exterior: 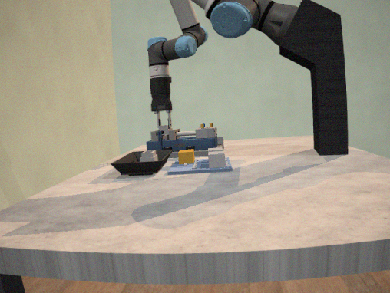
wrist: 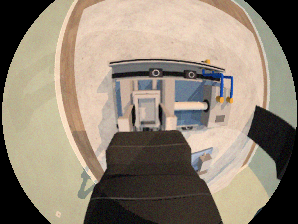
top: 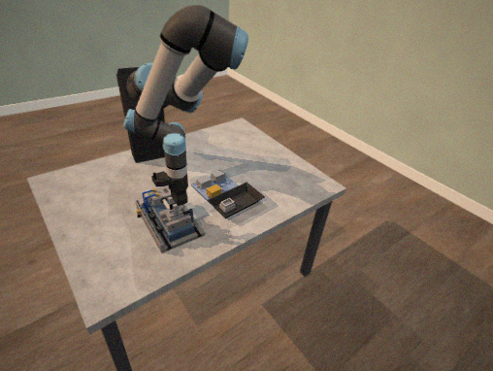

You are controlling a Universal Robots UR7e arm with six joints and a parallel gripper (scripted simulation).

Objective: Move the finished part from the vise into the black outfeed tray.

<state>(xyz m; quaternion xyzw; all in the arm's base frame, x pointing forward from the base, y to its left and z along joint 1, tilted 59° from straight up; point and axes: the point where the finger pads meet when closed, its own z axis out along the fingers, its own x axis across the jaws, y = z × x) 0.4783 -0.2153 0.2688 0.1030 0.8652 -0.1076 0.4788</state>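
Note:
The blue and grey vise (top: pixel 167 234) (exterior: pixel 188 143) (wrist: pixel 189 92) stands on the table, left of the trays. The finished part (top: pixel 180 213) (exterior: pixel 165 133) (wrist: pixel 148 108), a pale grey block with a pocket on top, sits between the vise jaws. My gripper (top: pixel 179 208) (exterior: pixel 163 125) points straight down over it, and its fingers are shut on the part's sides. The part still rests in the vise. The black outfeed tray (top: pixel 252 193) (exterior: pixel 127 167) lies to the right of the vise and holds one pale pocketed block (top: pixel 227 204) (exterior: pixel 149 155) at its near end.
A blue pallet (top: pixel 232 184) (exterior: pixel 199 169) beside the tray carries a yellow block (top: pixel 213 190) (exterior: pixel 186 156) and grey blocks (top: pixel 204 183) (exterior: pixel 216 160). The arm's dark pedestal (exterior: pixel 326 84) stands at the table's back. The table (top: pixel 73 204) (exterior: pixel 269 192) ends close in front of the tray.

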